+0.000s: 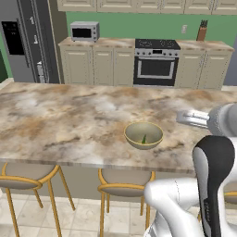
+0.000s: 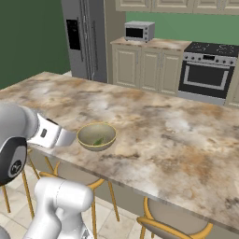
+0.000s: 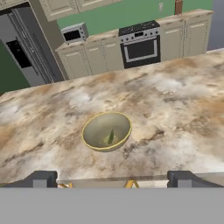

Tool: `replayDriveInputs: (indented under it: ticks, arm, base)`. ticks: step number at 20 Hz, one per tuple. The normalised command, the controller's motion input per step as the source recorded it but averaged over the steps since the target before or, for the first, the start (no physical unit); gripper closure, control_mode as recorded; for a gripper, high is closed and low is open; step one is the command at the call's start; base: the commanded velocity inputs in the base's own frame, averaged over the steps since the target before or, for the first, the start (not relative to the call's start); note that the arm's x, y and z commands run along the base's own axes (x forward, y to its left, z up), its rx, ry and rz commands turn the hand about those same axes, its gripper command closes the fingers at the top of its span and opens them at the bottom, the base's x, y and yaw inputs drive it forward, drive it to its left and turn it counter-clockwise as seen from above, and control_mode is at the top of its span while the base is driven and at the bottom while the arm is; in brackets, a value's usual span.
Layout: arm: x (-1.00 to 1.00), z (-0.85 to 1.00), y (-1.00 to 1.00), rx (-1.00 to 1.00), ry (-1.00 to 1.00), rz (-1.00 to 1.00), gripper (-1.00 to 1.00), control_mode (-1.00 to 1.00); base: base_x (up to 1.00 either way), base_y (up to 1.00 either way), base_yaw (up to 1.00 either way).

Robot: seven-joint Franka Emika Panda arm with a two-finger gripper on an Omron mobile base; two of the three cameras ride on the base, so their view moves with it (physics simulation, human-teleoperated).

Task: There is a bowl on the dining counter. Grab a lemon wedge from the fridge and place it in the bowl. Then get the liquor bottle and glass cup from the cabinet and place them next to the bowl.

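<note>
Bowl on dining counter, near its stool-side edge. Lemon wedge inside, small, half shadowed. Gripper short of bowl, jaws spread wide, empty; fingertips cropped.

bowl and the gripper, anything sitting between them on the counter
Nothing: in the hand view, bare marbled dining counter separates the open gripper from the bowl, which holds the lemon wedge.

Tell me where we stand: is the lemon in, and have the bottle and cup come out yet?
Done: the lemon wedge lies inside the bowl on the dining counter. In hand: nothing; the gripper is open and empty, just short of the counter's near edge. Left: the liquor bottle and glass cup are not beside the bowl, so both must still come from the cabinet.
</note>
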Motion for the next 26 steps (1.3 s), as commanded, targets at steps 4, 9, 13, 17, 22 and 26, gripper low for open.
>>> replayDriveInputs:
  ticks: [4, 9, 13, 17, 22, 26]
  arm:
    - [-0.12, 0.00, 0.00, 0.00, -0.03, 0.00, -1.00, -1.00]
    - [-0.02, 0.00, 0.00, 0.00, -0.01, 0.00, -1.00, -1.00]
    - [-0.53, 0.00, -0.05, 0.00, -0.12, -0.03, -1.00, -1.00]
    - [0.00, 0.00, 0.00, 0.00, 0.00, 0.00, -1.00, 1.00]
    - [0.00, 0.00, 0.00, 0.00, 0.00, 0.00, -1.00, 1.00]
    - [0.00, 0.00, 0.00, 0.00, 0.00, 0.00, -1.00, 1.00]
  base:
    - [0.00, 0.00, 0.00]
    - [0.00, 0.00, 0.00]
    - [0.00, 0.00, 0.00]
    - [-0.71, -0.29, -0.16]
    - [-0.53, -0.47, -0.37]
    - [-0.20, -0.46, -0.52]
